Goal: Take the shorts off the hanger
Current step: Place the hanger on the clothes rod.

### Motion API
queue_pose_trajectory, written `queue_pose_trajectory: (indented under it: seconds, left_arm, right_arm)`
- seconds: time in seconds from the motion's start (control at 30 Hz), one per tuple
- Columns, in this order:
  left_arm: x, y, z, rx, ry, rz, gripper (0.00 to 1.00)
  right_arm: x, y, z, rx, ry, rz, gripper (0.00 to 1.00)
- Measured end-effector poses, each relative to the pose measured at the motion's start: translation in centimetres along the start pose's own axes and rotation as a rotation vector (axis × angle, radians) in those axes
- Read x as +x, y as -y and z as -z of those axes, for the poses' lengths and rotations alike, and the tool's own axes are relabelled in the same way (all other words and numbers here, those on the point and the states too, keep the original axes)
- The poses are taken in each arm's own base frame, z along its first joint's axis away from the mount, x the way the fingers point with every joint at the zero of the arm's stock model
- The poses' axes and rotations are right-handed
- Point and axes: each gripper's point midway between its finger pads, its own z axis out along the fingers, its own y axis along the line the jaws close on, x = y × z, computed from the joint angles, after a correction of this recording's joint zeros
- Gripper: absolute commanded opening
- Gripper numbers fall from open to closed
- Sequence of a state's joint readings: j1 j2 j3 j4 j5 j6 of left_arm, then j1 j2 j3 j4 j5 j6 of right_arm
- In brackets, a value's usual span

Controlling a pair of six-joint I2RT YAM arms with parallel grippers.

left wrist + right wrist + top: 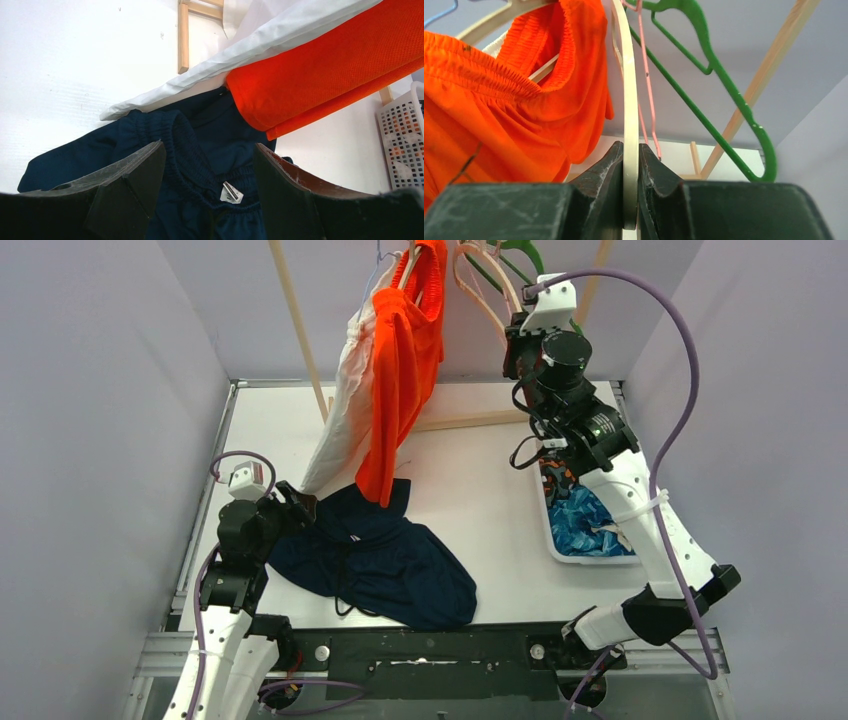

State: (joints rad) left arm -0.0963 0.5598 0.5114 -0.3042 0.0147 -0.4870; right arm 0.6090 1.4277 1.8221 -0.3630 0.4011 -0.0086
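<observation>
Bright orange shorts [405, 360] and white shorts [345, 410] hang on hangers from the rail at the back. The dark navy shorts [390, 560] lie on the table. My left gripper [300, 508] is open and well above the table at their left end, with nothing between the jaws. My right gripper [515, 335] is raised by the rail and shut on a bare cream hanger [630, 100], to the right of the orange shorts [499, 125]. Blue leaf-patterned shorts [585, 525] and camouflage shorts [558, 480] lie in the basket.
A white basket [625, 558] stands at the right of the table, under my right arm. A green hanger [724, 85] and a pink hanger [644, 90] hang bare beside the cream one. Wooden rack posts [295, 330] stand at the back.
</observation>
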Motion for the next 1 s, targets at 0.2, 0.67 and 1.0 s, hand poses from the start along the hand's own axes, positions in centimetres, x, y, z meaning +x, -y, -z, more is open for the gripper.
queue_pose_trajectory:
  seconds: [0.2, 0.67, 1.0]
  left_arm:
    - [0.0, 0.0, 0.0, 0.002, 0.002, 0.000, 0.64]
    - [0.2, 0.4, 0.4, 0.019, -0.002, -0.011, 0.65]
    - [-0.4, 0.1, 0.8, 0.005, 0.012, -0.070, 0.69]
  right_arm:
    - [2.8, -0.6, -1.3, -0.038, -0.062, -0.019, 0.07]
    - [8.7, -2.4, 1.4, -0.168, -0.217, -0.068, 0.65]
    - [11.5, -2.6, 10.0, -0.343, -0.175, -0.240, 0.70]
